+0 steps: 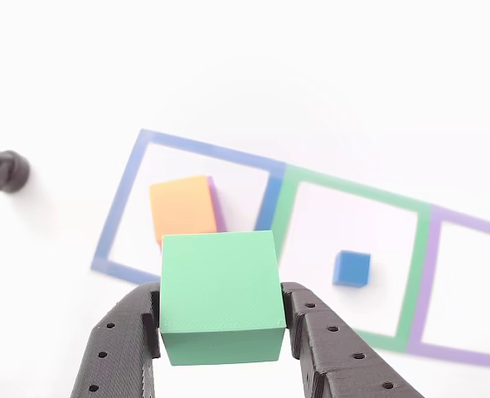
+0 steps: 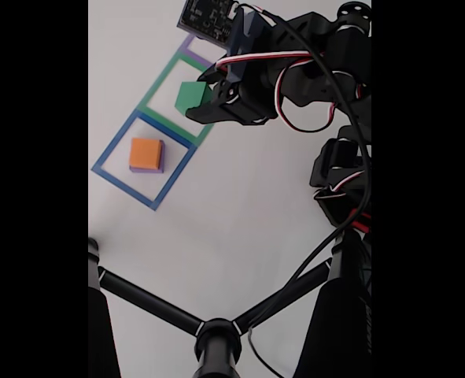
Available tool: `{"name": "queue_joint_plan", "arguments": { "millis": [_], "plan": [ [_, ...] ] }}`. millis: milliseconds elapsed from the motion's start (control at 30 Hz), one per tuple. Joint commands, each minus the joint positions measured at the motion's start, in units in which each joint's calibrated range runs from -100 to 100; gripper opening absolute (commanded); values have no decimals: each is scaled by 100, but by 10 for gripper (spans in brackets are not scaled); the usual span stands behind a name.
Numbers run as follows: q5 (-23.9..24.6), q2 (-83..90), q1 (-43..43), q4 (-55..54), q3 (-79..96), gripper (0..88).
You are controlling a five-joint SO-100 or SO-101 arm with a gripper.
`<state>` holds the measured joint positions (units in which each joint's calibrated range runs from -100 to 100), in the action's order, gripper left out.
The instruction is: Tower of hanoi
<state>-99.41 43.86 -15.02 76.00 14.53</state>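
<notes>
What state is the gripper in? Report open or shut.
Shut on the green block: the gripper has a finger pressed against each side, holding it clear of the table.

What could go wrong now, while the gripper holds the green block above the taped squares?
1. The gripper holds the green block only by its lower sides, so it may tilt or slip out.
2. The orange block offers just a small top, on the purple block; a green block released off-centre could slide off or push the stack.
3. The green block hides the ground below it in the other view, which makes aiming harder.
</notes>
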Motion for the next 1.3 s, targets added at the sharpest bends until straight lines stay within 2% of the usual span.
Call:
{"name": "queue_joint_plan", "arguments": {
  "millis": [0, 133, 300, 533, 733, 1033, 1267],
  "plan": [
    [-59, 99, -300, -86, -235, 56],
    [-59, 43, -425, -426, 28, 58],
    [-59, 43, -348, -1811, 1247, 58],
    [-59, -175, -243, -5147, 3765, 59],
    [-59, -1160, -329, -7795, 4892, 60],
    [-59, -2500, -396, -9738, 5156, 60],
    [-59, -2840, -463, -10297, 5347, 61]
  ]
}}
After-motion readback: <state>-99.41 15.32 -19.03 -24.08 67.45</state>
